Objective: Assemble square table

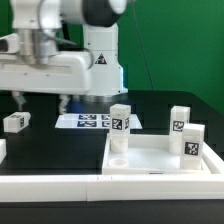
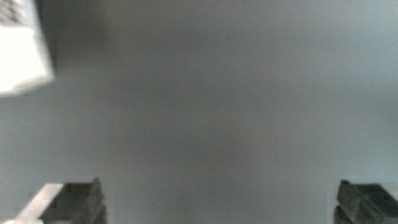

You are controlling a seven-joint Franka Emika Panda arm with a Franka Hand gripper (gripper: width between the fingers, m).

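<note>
White plastic is what you follow in the exterior view: the square panel (image 1: 150, 160) lies at about five o'clock with three legs upright on it, and one loose leg (image 1: 15, 121) lies on the black table (image 1: 60, 150) at nine o'clock, its long axis flat, just beside the gripper (image 1: 40, 100) and toward seven o'clock from it. On the wrist view, you see the jaws wide apart and empty, and a white part (image 2: 18, 50) at ten o'clock, probably that leg.

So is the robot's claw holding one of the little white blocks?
No, the gripper is open and empty, with only dark table between its fingers.
</note>
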